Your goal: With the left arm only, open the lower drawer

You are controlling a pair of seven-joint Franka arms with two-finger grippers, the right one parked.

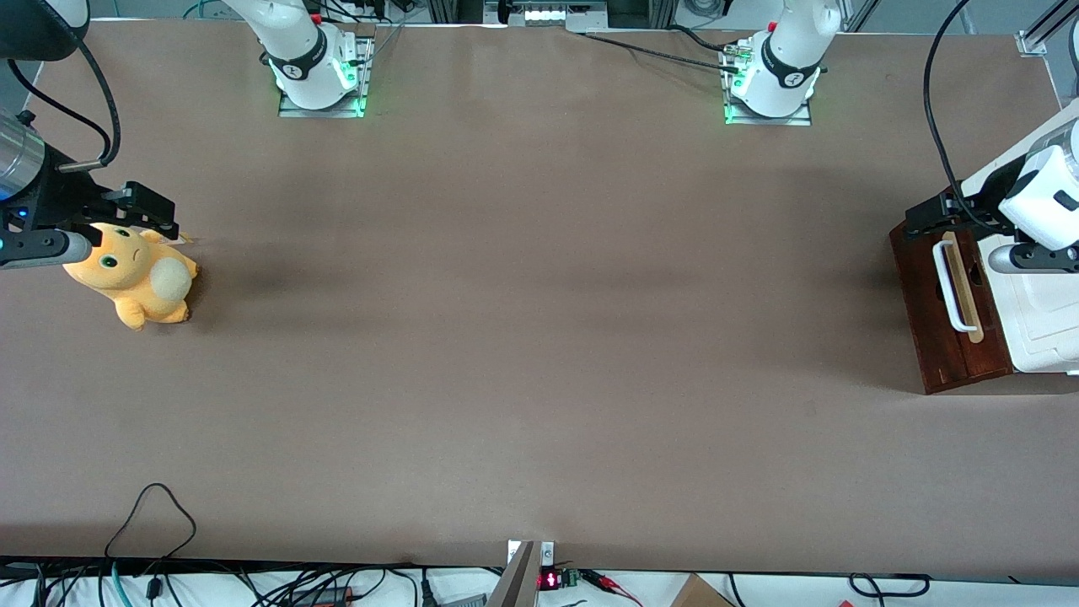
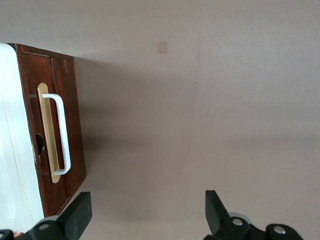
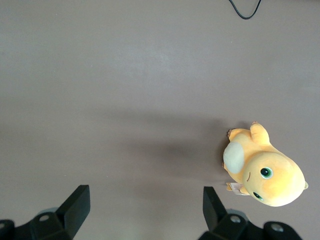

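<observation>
The lower drawer [image 1: 926,314] shows a dark reddish-brown front with a white U-shaped handle [image 1: 949,288] over a tan strip. It stands at the working arm's end of the table, under a white cabinet top [image 1: 1045,324]. No gap shows between front and cabinet. The left arm's gripper [image 1: 920,219] hovers open over the end of the drawer front that is farther from the front camera. In the left wrist view the gripper [image 2: 147,206] spans bare table in front of the drawer [image 2: 67,90], with nothing between its fingers and apart from the handle [image 2: 63,131].
An orange plush toy [image 1: 139,282] lies toward the parked arm's end of the table, also in the right wrist view [image 3: 265,172]. A black cable loop [image 1: 156,514] rests near the table edge closest to the front camera. Brown table surface [image 1: 539,337] spreads in front of the drawer.
</observation>
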